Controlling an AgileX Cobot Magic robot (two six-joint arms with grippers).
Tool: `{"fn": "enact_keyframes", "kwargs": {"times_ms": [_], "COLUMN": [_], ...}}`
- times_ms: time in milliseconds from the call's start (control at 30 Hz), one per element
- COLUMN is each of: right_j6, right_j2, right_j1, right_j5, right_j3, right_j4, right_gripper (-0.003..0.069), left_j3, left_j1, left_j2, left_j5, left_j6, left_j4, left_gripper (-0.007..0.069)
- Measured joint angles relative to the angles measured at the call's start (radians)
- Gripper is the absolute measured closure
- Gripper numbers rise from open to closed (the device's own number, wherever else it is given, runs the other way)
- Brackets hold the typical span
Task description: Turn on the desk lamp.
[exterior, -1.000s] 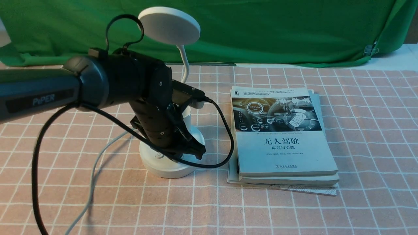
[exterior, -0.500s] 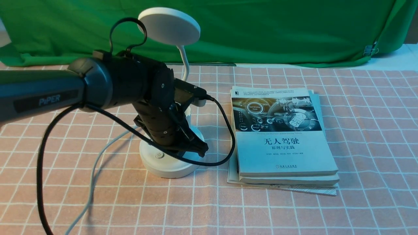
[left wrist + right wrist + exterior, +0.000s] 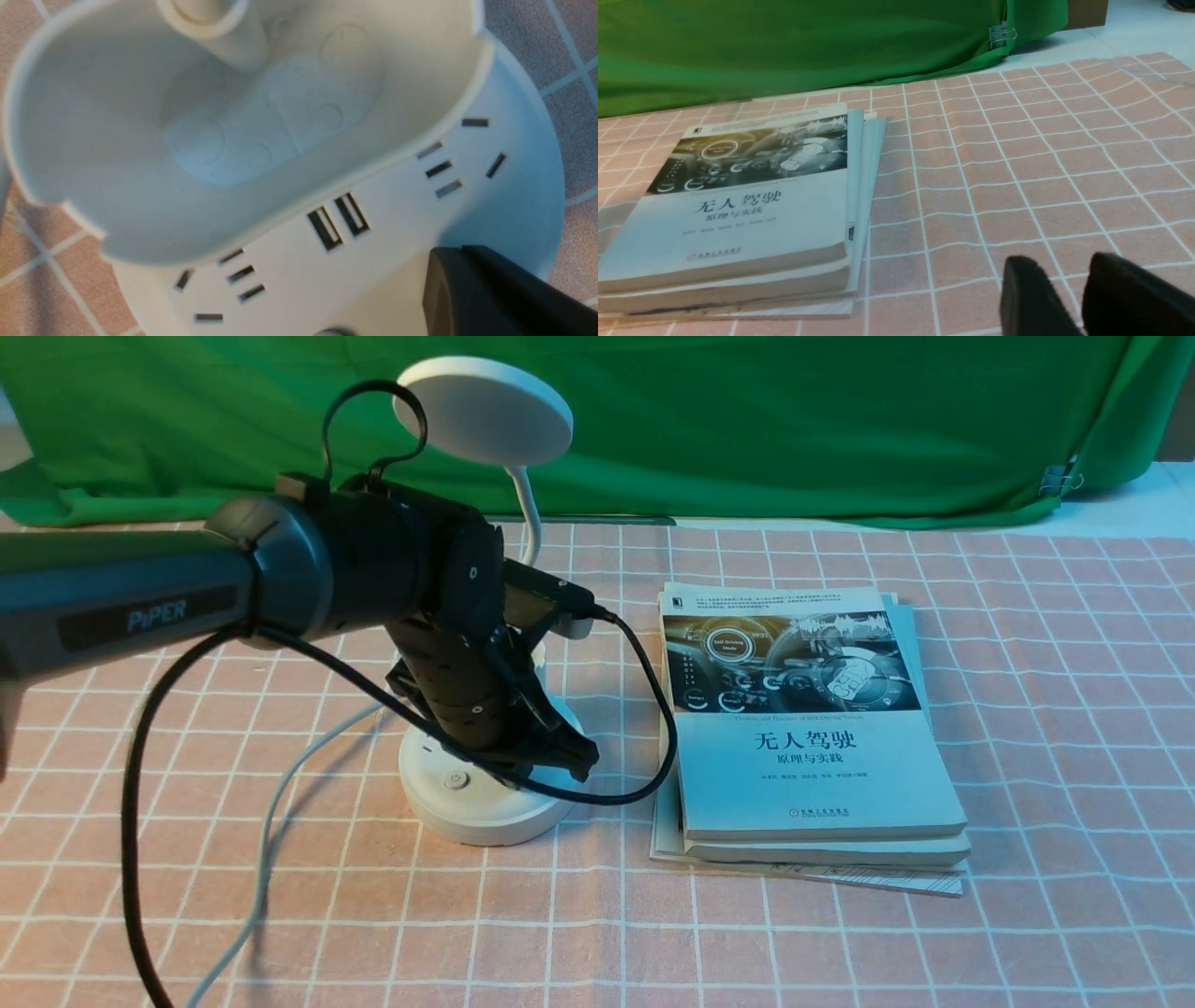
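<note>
The white desk lamp stands left of centre, with its disc head [image 3: 484, 409] up on a thin neck and its round base [image 3: 485, 812] on the cloth. A power button [image 3: 456, 780] shows on the base's front left. My left gripper [image 3: 571, 762] is shut and empty, with its tip just over the right part of the base, to the right of the button. The left wrist view shows the cup holder [image 3: 233, 140], the base's sockets [image 3: 336, 221] and my shut fingers [image 3: 472, 284]. My right gripper [image 3: 1080, 284] hovers low over the cloth, empty, with a narrow gap between its fingers.
A stack of books [image 3: 803, 728] lies right of the lamp, also in the right wrist view [image 3: 738, 205]. The lamp's white cord [image 3: 271, 821] and my arm's black cable [image 3: 644, 737] trail near the base. A green backdrop [image 3: 794, 420] hangs behind the checked tablecloth [image 3: 1046, 709].
My left arm has barely moved. The lamp and books have not moved.
</note>
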Motion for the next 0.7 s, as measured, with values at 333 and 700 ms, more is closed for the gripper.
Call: {"fn": "enact_keyframes", "kwargs": {"times_ms": [333, 700], "right_j6": [0.0, 0.0], "right_j2": [0.0, 0.0], "right_j1": [0.0, 0.0], "right_j5": [0.0, 0.0], "right_j3": [0.0, 0.0], "right_j4": [0.0, 0.0], "right_gripper": [0.0417, 0.0417], "left_j3": [0.04, 0.448], "left_j1": [0.0, 0.0], "left_j2": [-0.243, -0.764], "left_j5": [0.08, -0.046], "left_j6": [-0.059, -0.227], "left_j4": [-0.078, -0.013], "left_gripper": [0.0603, 0.0603]}}
